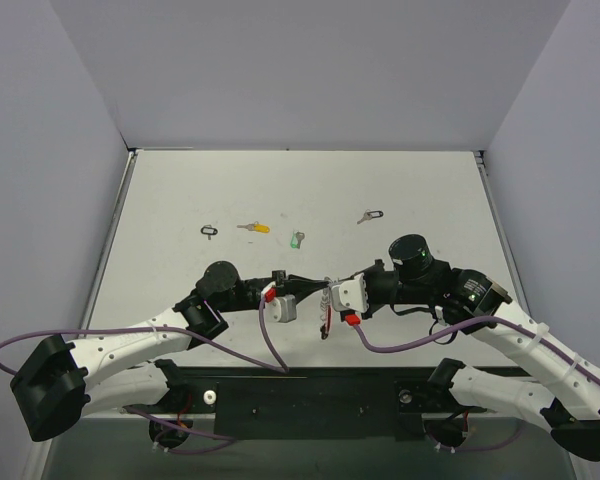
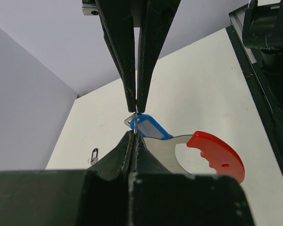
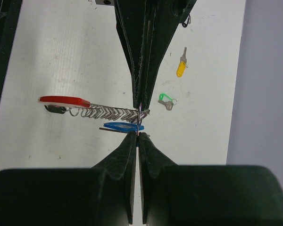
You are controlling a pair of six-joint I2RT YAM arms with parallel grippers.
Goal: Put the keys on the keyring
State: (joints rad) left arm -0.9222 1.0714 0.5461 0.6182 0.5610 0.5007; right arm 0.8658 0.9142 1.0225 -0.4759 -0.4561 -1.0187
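The keyring [image 1: 326,318] hangs well above the table [image 1: 400,180], near its front edge, between the left tool [image 1: 312,286] and the right tool [image 1: 334,292], which meet tip to tip. The yellow-tagged key [image 1: 253,227] and green-tagged key [image 1: 297,240] lie farther back.

Left wrist: the left tool [image 2: 135,122] is pinched fully shut on what looks like the ring's thin wire. The blue-tagged key [image 2: 150,127] is just beyond its tips and the red tag [image 2: 217,153] to one side.

Right wrist: the right tool [image 3: 139,120] is closed tight on the ring's end, beside the beaded chain [image 3: 108,112].

Threading the blue-tagged key seems to be the step in hand, though I cannot tell whether it is fully on. Next, it probably needs working along the wire without loosening either pinch.
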